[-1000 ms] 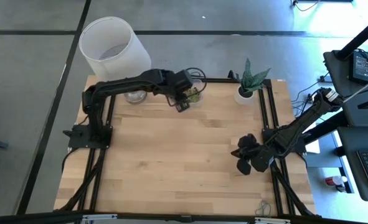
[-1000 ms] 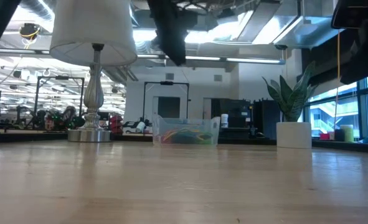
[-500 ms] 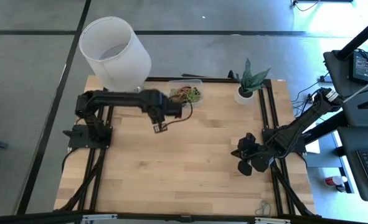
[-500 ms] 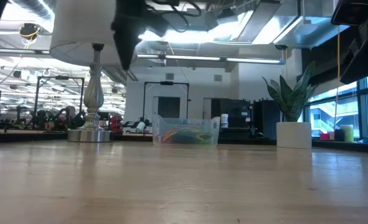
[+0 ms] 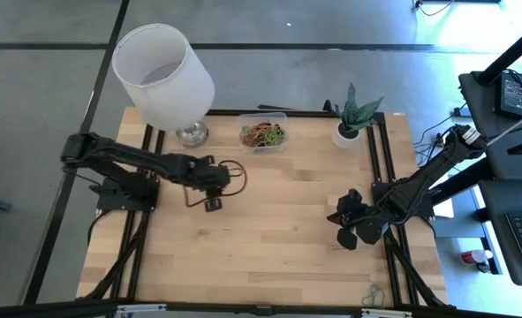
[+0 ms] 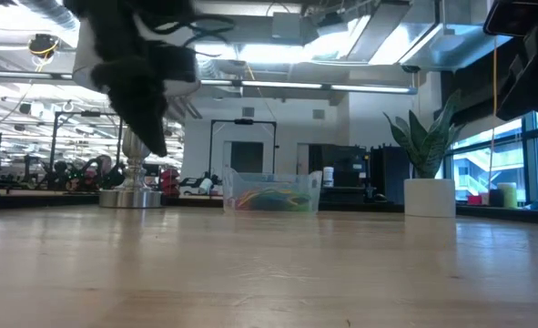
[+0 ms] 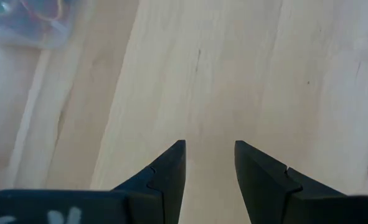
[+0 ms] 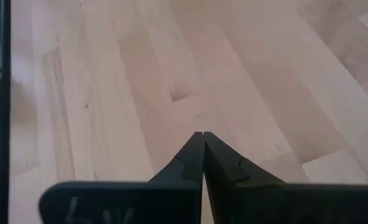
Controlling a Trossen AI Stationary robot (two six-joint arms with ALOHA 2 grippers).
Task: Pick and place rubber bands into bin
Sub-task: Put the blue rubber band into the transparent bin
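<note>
Wooden table (image 5: 269, 238) lies bare beneath the open, empty left tool (image 7: 210, 148).

A light wooden table (image 5: 269, 238) of joined planks, edged by a black metal frame, carried everything. At its far edge stood a lamp with a large white cylindrical shade (image 5: 162, 64) on a round metal base (image 5: 191, 134), a small clear bin (image 5: 263, 134) holding a tangle of coloured rubber bands (image 5: 262, 135), and a small white pot (image 5: 347, 134) with a spiky green plant. The bin sat between the lamp and the pot, apart from both. The planks showed darker and paler streaks and a few small knots.
</note>
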